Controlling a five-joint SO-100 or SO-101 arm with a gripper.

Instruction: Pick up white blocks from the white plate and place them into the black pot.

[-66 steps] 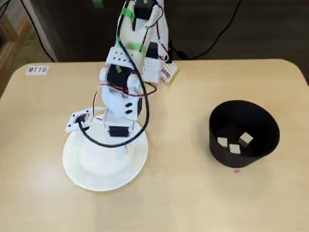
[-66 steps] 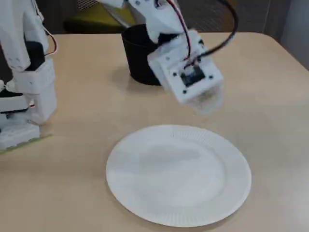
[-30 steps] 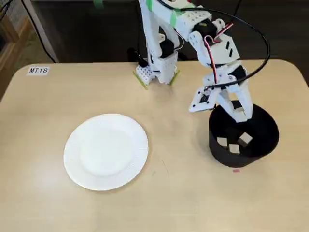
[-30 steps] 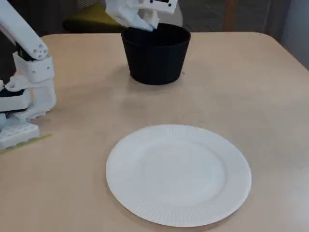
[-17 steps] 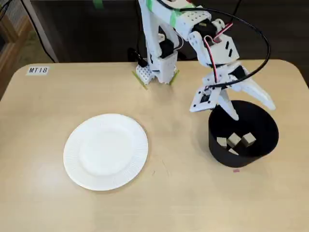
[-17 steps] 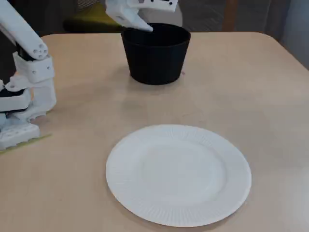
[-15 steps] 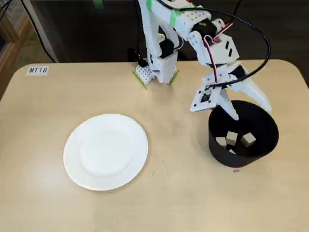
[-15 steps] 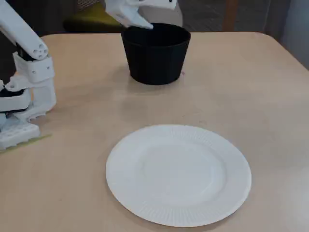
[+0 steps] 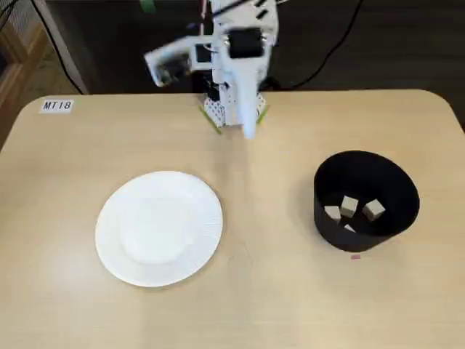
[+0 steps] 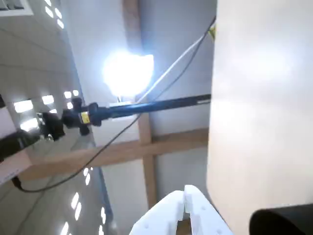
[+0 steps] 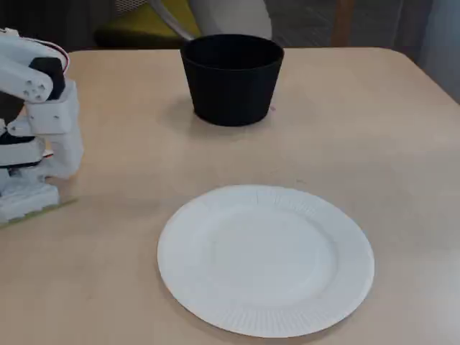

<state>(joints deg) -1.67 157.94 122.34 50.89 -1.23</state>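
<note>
Arm (image 9: 236, 54) is folded back over its base at the far table edge in a fixed view — well apart from both the white plate (image 9: 159, 227) and the black pot (image 9: 367, 201). In another fixed view only the base and lower links (image 11: 36, 122) show, at the left edge.

Gripper (image 10: 185, 209): wrist view shows it poking in from the bottom edge, the two white fingertips pressed together, nothing between them — closed and empty. That camera is tilted; it catches ceiling lights, a dark rod with a cable, and the pale table (image 10: 264, 107) running along the right side.

White blocks (image 9: 350, 206): inside the pot, on its floor. Three cream cubes are clear in a fixed view, with a fourth smaller pale bit (image 9: 349, 227) near the front wall; cannot tell if that one is a whole cube. From the lower fixed view the pot (image 11: 231, 79) wall hides its contents.

Plate (image 11: 266, 259) is bare in both fixed views, sitting flat on the table (image 9: 276, 291). Pot stands upright to the right of the plate in a fixed view. A small label (image 9: 57, 105) sits at the far left corner of the table.
</note>
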